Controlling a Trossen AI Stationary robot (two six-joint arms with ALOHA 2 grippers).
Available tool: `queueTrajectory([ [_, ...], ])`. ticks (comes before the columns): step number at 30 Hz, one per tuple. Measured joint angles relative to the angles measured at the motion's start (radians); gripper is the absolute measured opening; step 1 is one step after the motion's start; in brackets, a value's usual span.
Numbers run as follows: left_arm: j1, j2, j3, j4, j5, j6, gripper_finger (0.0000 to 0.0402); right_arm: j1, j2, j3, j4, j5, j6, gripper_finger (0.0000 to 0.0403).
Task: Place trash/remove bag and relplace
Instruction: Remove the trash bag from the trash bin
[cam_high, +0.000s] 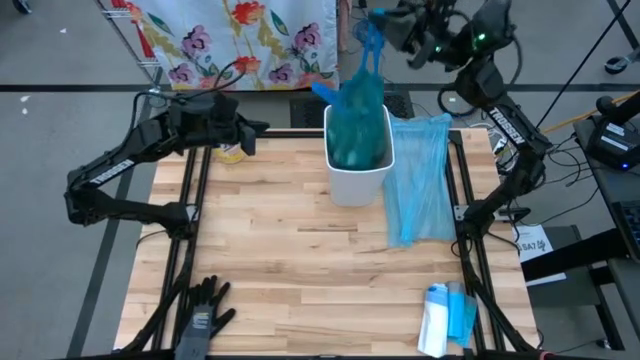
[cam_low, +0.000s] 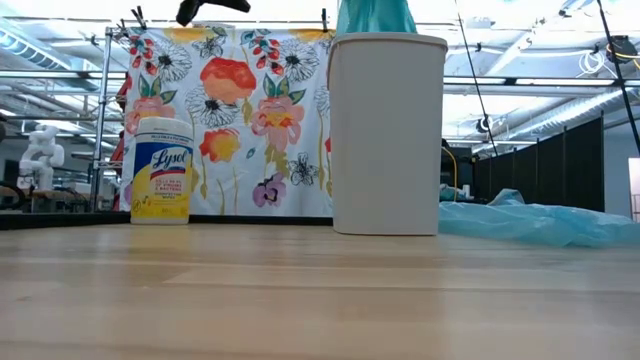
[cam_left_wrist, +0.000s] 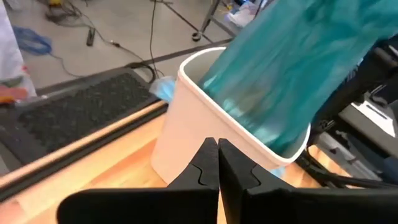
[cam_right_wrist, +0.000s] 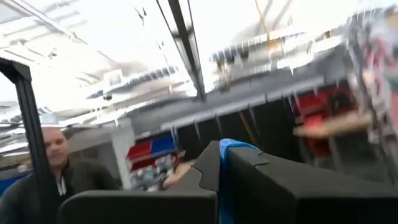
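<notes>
A white bin (cam_high: 358, 165) stands at the middle of the table's far side. A teal bag (cam_high: 358, 110) rises out of it, stretched upward, with its gathered top (cam_high: 371, 35) high above the rim. My right gripper (cam_high: 388, 30) is shut on that top. My left gripper (cam_high: 258, 128) is shut on nothing and hangs above the table to the left of the bin; in its wrist view the fingers (cam_left_wrist: 217, 149) point at the bin's wall (cam_left_wrist: 186, 124). The trash is hidden. My right gripper pinches the bag's gathered top (cam_right_wrist: 225, 152) between its two fingers, and a strip of blue film shows between them. It reaches in from the table's right, high above the bin. The bag hangs below the fingers, drawn long, its lower part inside the bin.
A second light blue bag (cam_high: 420, 180) lies flat on the table right of the bin. A Lysol canister (cam_high: 232, 152) stands at the far left, black gloves (cam_high: 200, 312) lie at the near left, and a white and blue pack (cam_high: 445, 318) lies at the near right. A person (cam_right_wrist: 56, 168) shows at the left of my right wrist view.
</notes>
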Motion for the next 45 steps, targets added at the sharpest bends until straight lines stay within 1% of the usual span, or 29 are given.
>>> queueTrajectory([
  [5, 0.000, -0.007, 0.000, -0.041, -0.001, 0.051, 0.0000, 0.007, 0.094, 0.206, 0.001, 0.059, 0.012, 0.0000],
  [8, 0.006, -0.012, 0.000, -0.074, 0.000, 0.073, 0.0000, 0.010, 0.150, 0.304, 0.006, 0.090, 0.017, 0.0000],
  [10, 0.014, -0.019, 0.000, -0.096, 0.002, 0.084, 0.0000, 0.019, 0.154, 0.283, 0.096, 0.124, 0.054, 0.0000],
  [12, 0.021, -0.026, 0.000, -0.114, 0.006, 0.113, 0.0000, 0.020, 0.161, 0.279, 0.119, 0.153, 0.078, 0.0000],
  [16, 0.031, -0.040, 0.000, -0.140, 0.013, 0.131, 0.0000, 0.021, 0.167, 0.279, 0.183, 0.170, 0.072, 0.0000],
  [23, 0.031, -0.046, 0.000, -0.196, 0.022, 0.176, 0.0000, 0.004, 0.136, 0.279, 0.383, 0.212, 0.068, 0.0000],
  [28, 0.031, -0.046, 0.000, -0.245, 0.022, 0.204, 0.0000, -0.038, 0.073, 0.302, 0.424, 0.229, 0.022, 0.0000],
  [31, 0.031, -0.046, 0.000, -0.258, 0.022, 0.204, 0.0000, -0.069, 0.029, 0.301, 0.417, 0.238, 0.002, 0.0000],
  [34, 0.031, -0.046, 0.000, -0.257, 0.022, 0.204, 0.0000, -0.096, -0.015, 0.301, 0.356, 0.237, -0.012, 0.0000],
  [36, 0.031, -0.046, 0.000, -0.254, 0.022, 0.204, 0.0000, -0.112, -0.046, 0.301, 0.257, 0.237, -0.029, 0.0000],
  [39, 0.031, -0.046, 0.000, -0.253, 0.022, 0.204, 0.0000, -0.133, -0.087, 0.301, 0.054, 0.235, -0.078, 0.0000],
  [43, 0.031, -0.046, 0.000, -0.252, 0.022, 0.196, 0.0000, -0.155, -0.135, 0.299, -0.235, 0.225, -0.191, 0.0000],
  [45, 0.031, -0.046, 0.000, -0.252, 0.022, 0.194, 0.0000, -0.164, -0.164, 0.299, -0.375, 0.238, -0.245, 0.0000],
])
